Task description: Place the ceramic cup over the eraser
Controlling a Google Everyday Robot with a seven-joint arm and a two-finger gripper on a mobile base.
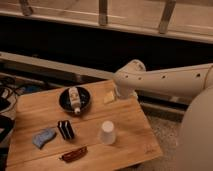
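1 wooden table [131, 136], railing [102, 14], end effector [122, 93] over back edge

A wooden table [135, 125] carries the ceramic cup [106, 133], standing narrow end up near the middle of the front half. To its left, apart from it, lies the eraser [65, 129], with a blue wavy piece [43, 137] just beyond. A reddish-brown oblong object [74, 154] lies near the front edge. Behind the eraser, a black bowl [64, 100] holds a small white bottle [75, 100]. The white arm [170, 80] reaches in from the right, and its gripper [123, 93] hangs over the table's back edge beside a pale yellow piece [109, 97], well apart from the cup
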